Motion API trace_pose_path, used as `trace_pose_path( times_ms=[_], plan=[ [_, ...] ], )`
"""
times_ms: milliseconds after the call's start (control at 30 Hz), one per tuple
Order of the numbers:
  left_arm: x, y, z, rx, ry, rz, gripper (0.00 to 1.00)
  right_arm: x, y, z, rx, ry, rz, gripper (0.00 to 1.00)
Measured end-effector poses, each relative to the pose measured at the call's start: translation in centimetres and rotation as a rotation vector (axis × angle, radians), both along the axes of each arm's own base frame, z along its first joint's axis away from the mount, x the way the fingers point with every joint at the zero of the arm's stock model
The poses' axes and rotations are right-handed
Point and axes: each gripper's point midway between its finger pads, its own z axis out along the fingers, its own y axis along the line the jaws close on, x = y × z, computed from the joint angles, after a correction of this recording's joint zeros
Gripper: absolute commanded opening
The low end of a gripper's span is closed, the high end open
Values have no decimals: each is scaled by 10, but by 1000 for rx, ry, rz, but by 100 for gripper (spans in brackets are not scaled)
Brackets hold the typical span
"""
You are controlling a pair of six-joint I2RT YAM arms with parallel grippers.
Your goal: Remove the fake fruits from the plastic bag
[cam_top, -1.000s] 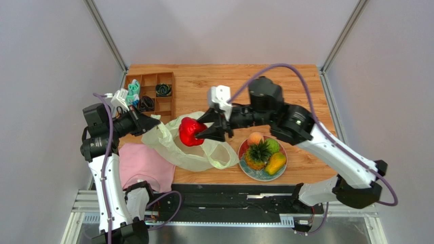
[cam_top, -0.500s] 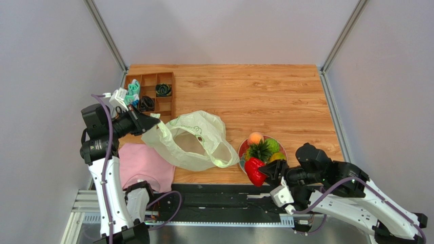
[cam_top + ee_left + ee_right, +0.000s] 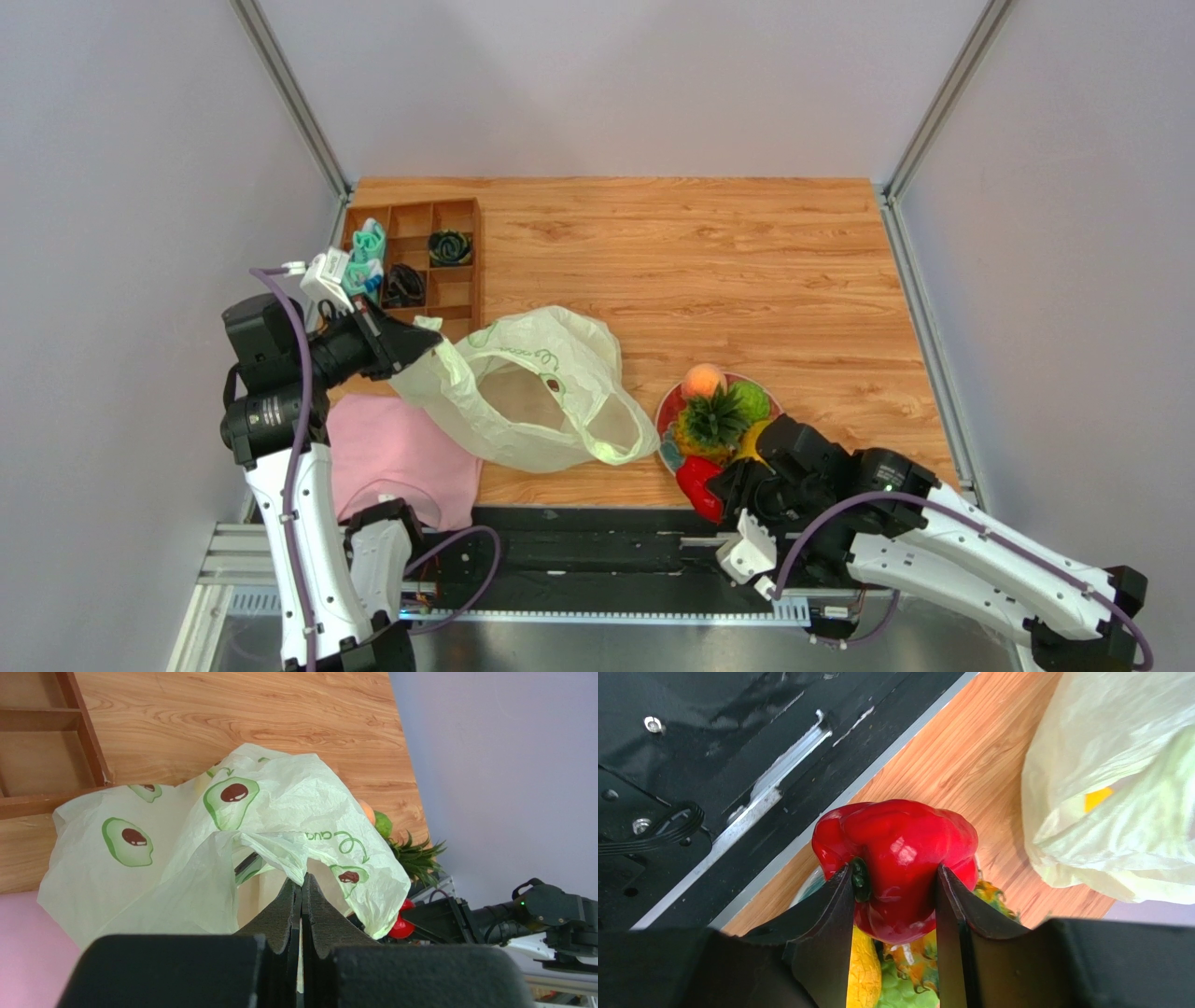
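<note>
You are holding the red pepper-like fruit point(image 3: 892, 840) in the right gripper point(image 3: 896, 882), whose jaws are clamping it on both flanks. It is hanging low over the near edge of the plate point(image 3: 665, 416). The step in hand, I judge, is setting this piece down.

The pineapple point(image 3: 713, 417), the peach point(image 3: 703, 380) and the bumpy green ball point(image 3: 755, 399) are already sitting on the plate. In the right wrist view the mango point(image 3: 863, 973) is showing just beneath the pepper.

The left gripper point(image 3: 302, 896) is pinching a fold of the plastic bag point(image 3: 540, 392) with its jaws fully closed. The bag is lying just beside the plate, on the left arm's side.

Next you are looking for a free spot on the plate, and little room is showing. Lower gently and open only once the pepper is resting. Something yellow is showing inside the bag, and its folds may be hiding more.
</note>
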Motion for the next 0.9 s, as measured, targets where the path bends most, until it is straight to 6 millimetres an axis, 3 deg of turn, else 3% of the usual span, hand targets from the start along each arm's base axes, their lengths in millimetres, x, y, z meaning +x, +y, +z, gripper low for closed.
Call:
trace_pose_path(
  times_ms=[267,633,733,900],
  plan=[
    [-4,-2,-6,-3,10,0,0,14,-7,-22,-72,-52,-12,0],
    [-5,-2,-17,-14,28,1,0,35,-4,-24,-92,-121,-4,5],
    [-6,-3,-22,-24,40,1,0,41,-2,-27,-113,-139,8,16],
    [-9,-5,-28,-34,51,0,0,47,-2,-29,-137,-173,30,48]
  ],
)
